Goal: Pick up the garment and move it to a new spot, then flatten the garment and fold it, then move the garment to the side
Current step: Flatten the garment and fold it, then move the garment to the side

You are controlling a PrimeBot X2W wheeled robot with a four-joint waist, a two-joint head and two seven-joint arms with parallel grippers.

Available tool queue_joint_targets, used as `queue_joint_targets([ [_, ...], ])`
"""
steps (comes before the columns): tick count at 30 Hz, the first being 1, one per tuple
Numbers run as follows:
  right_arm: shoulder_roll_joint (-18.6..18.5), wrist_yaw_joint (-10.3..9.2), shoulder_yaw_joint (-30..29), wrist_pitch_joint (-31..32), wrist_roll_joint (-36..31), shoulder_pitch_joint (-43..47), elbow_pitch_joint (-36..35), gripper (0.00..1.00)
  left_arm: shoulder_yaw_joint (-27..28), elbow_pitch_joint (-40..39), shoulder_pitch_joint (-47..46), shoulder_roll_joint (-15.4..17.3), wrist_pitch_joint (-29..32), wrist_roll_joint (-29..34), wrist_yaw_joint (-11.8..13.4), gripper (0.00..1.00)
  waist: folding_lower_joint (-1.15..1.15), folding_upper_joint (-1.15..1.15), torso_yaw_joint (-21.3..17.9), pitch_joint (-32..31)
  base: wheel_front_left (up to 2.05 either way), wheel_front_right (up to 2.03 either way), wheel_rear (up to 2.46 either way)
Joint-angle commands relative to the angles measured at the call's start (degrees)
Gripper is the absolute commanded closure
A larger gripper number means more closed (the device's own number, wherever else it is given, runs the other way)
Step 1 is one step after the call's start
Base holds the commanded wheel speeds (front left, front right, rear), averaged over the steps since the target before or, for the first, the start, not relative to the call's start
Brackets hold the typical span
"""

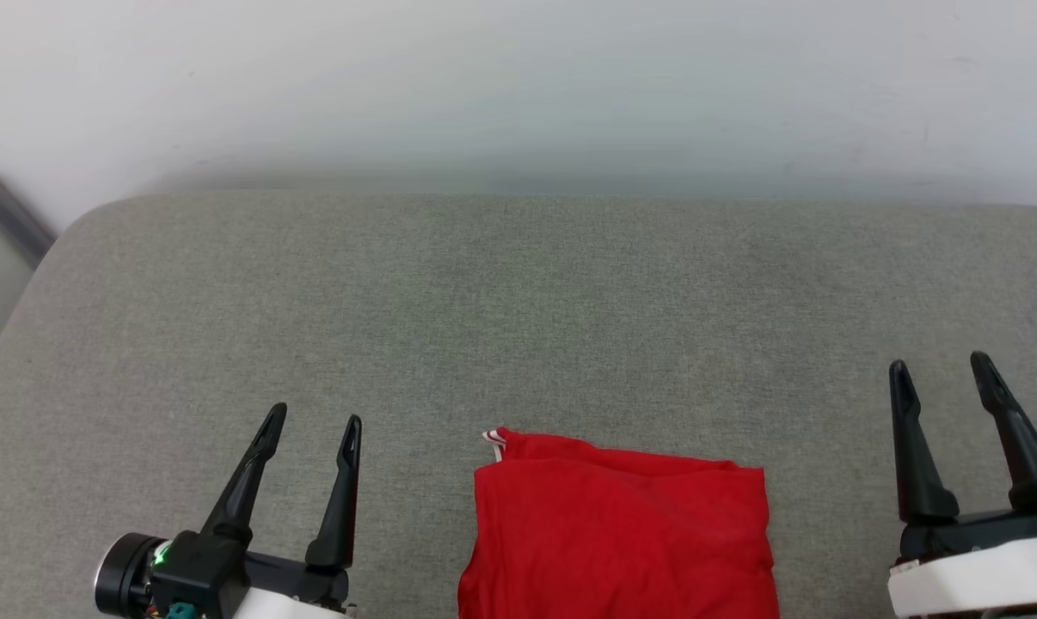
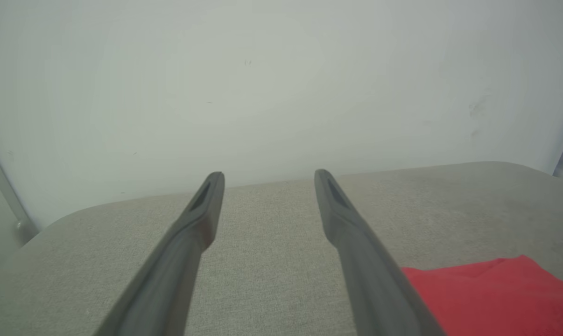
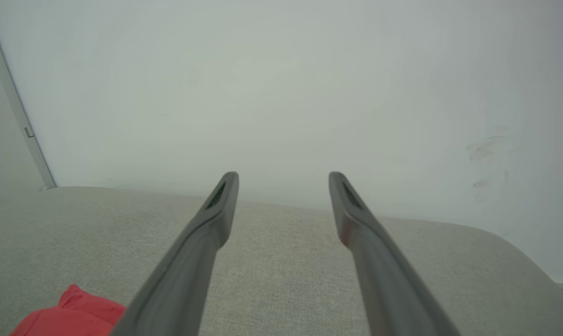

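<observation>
The garment (image 1: 622, 537) lies folded into a red rectangle at the bottom centre of the head view, a bit of white-and-red trim (image 1: 493, 440) poking out at its far left corner; its near part is cut off by the frame. My left gripper (image 1: 314, 419) stands open to the garment's left, above the cushion, nothing between its fingers. My right gripper (image 1: 941, 366) stands open to the garment's right, also holding nothing. In the left wrist view, the garment (image 2: 491, 298) shows at lower right beside the open left gripper (image 2: 268, 176). The right wrist view has the garment (image 3: 71, 315) at lower left of the open right gripper (image 3: 284, 177).
A grey fabric cushion (image 1: 518, 327) with rounded far corners carries everything. A pale wall (image 1: 518, 86) rises right behind its far edge. A grey metal rail (image 1: 7, 215) runs down at the far left. Bare cushion spreads beyond and to both sides of the garment.
</observation>
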Motion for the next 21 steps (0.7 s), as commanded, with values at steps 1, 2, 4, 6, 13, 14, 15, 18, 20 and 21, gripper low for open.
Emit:
queue_joint_targets([
  [1, 0.4, -0.03, 0.0, -0.5, -0.5, 1.0, 0.0, 0.00, 0.1, -0.2, 0.2, -0.1, -0.1, -0.1, -0.1, 0.00, 0.00, 0.00, 0.1, 0.0, 0.00, 0.00, 0.00],
  [2, 0.7, -0.02, -0.1, -0.7, -0.6, 1.3, 0.1, 0.00, 0.2, -0.3, 0.4, -0.2, -0.1, -0.1, -0.1, 0.00, 0.00, 0.00, 0.1, 0.0, 0.00, 0.00, 0.00],
  [4, 1.2, -0.02, -0.2, -1.0, -0.6, 1.8, 0.5, 0.00, 0.1, -0.4, 0.6, -0.2, -0.1, -0.2, -0.1, 0.00, 0.00, 0.00, 0.2, -0.1, 0.00, 0.00, 0.00],
  [6, 1.5, -0.02, 0.0, -1.1, -0.9, 1.9, 0.9, 0.00, 0.1, -0.4, 0.8, -0.1, -0.1, -0.4, -0.1, 0.00, 0.00, 0.00, 0.2, -0.2, 0.00, 0.00, 0.00],
  [13, 1.9, -0.02, 0.3, -0.1, -1.1, 1.9, 1.3, 0.00, -1.1, 0.2, 0.2, 0.0, -0.1, -1.0, -0.1, 0.00, 0.00, 0.00, 0.5, 0.0, 0.00, 0.00, 0.00],
  [14, 1.8, -0.02, 0.4, 0.5, -0.9, 1.9, 1.3, 0.00, -1.3, 0.3, 0.1, 0.0, -0.1, -1.0, -0.1, 0.00, 0.00, 0.00, 0.6, 0.1, 0.00, 0.00, 0.00],
  [15, 1.5, -0.02, 0.7, 1.0, -0.9, 1.9, 1.3, 0.00, -1.5, 0.4, 0.0, 0.0, -0.1, -1.0, -0.1, 0.00, 0.00, 0.00, 0.7, 0.2, 0.00, 0.00, 0.00],
  [18, -0.5, -0.03, 2.2, 5.3, -0.6, 1.8, 1.2, 0.00, -1.7, 0.4, -0.7, 0.1, -0.1, -1.2, -0.1, 0.00, 0.00, 0.00, 0.9, 0.9, 0.00, 0.00, 0.00],
  [20, -2.2, -0.02, 3.4, 10.3, 0.6, 1.6, 1.1, 0.00, -1.9, 0.5, -1.1, 0.2, -0.1, -1.2, -0.1, 0.00, 0.00, 0.00, 1.1, 1.4, 0.00, 0.00, 0.00],
  [21, -3.3, -0.02, 4.4, 13.9, 1.9, 1.6, 1.2, 0.00, -2.0, 0.6, -1.4, 0.3, -0.1, -1.2, -0.1, 0.00, 0.00, 0.00, 1.2, 1.7, 0.00, 0.00, 0.00],
])
